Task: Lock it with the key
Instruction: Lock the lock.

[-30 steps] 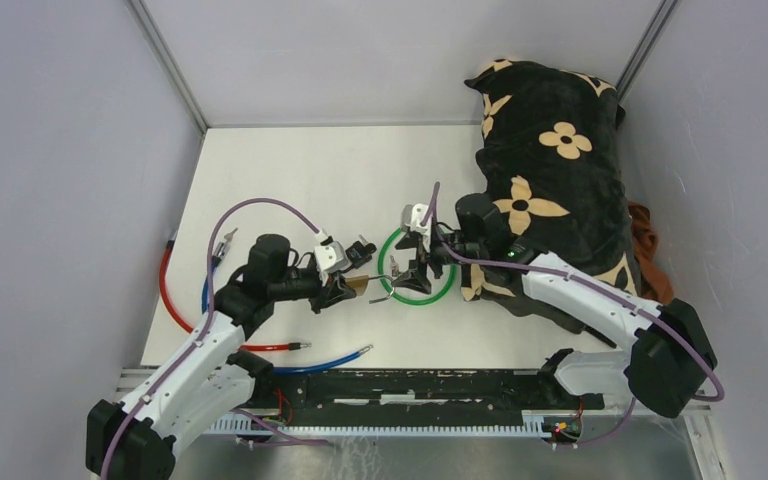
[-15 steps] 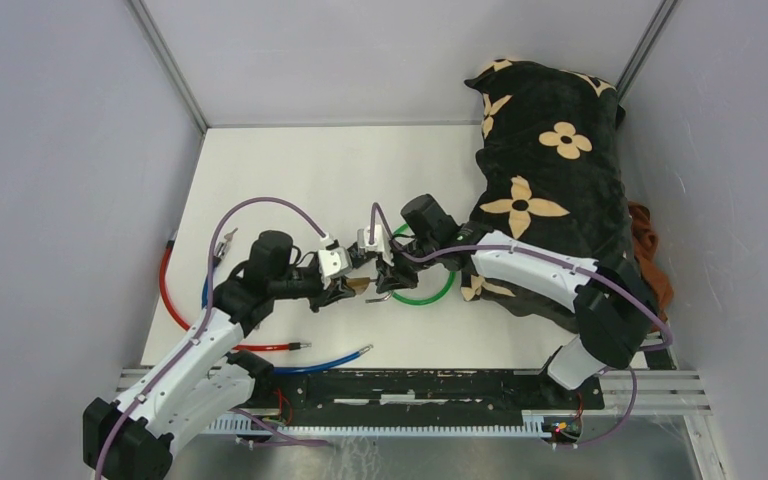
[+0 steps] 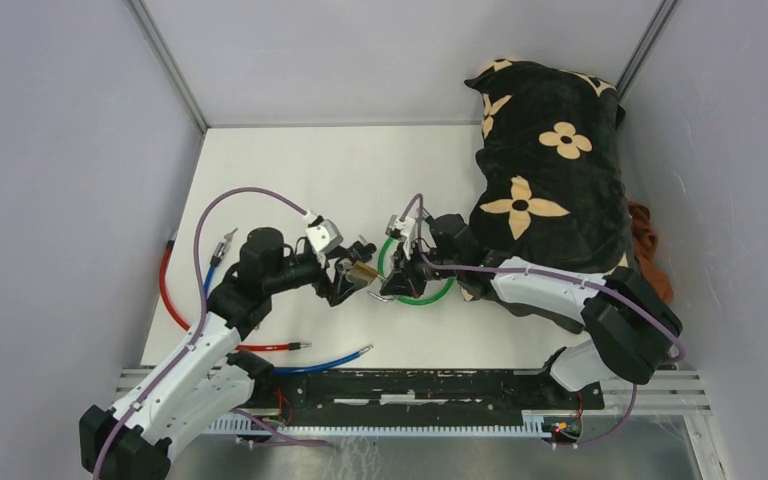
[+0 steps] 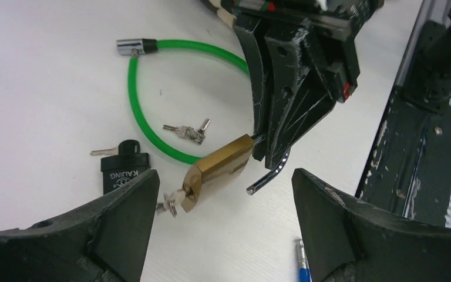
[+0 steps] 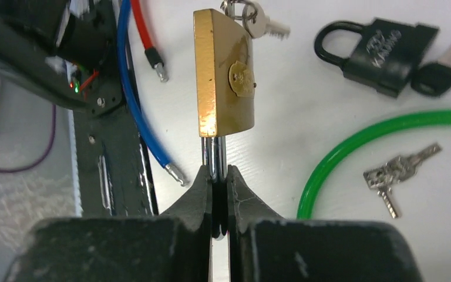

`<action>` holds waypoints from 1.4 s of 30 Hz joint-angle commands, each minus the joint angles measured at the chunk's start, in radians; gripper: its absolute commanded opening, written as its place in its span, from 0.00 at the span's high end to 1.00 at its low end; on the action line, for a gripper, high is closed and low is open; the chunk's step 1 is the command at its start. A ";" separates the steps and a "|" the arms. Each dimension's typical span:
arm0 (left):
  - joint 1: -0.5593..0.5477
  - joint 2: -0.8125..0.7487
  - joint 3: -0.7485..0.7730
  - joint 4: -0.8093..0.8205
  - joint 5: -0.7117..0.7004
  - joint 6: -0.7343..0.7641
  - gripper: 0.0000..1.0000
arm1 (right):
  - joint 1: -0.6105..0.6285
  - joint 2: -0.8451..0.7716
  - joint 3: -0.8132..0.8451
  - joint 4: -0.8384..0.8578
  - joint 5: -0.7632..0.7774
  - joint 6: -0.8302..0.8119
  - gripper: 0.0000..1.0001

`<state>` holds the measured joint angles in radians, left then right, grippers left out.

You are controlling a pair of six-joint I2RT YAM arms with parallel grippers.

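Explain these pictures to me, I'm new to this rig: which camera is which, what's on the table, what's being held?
These are two robot arms, each ending in a two-finger gripper. The wide picture looks down from above and behind them; the other two come from a camera on each wrist. The right gripper is shut on the steel shackle of a brass padlock, which has a bunch of keys at its far end. The left gripper is open, facing that key end. On the white table lie a black padlock with its key, a green cable lock, loose keys, a red cable, a blue cable and a flowered cushion.
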<state>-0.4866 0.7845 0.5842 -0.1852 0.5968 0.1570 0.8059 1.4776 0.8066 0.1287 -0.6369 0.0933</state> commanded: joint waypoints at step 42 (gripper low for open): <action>-0.380 0.257 -0.235 0.937 -0.464 1.279 0.57 | -0.016 -0.230 -0.145 0.531 0.600 1.220 1.00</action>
<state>-0.8619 1.0187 0.3603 0.6338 0.1589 1.3586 0.7856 1.2987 0.6621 0.4618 -0.0513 1.2724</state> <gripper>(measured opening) 0.496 0.070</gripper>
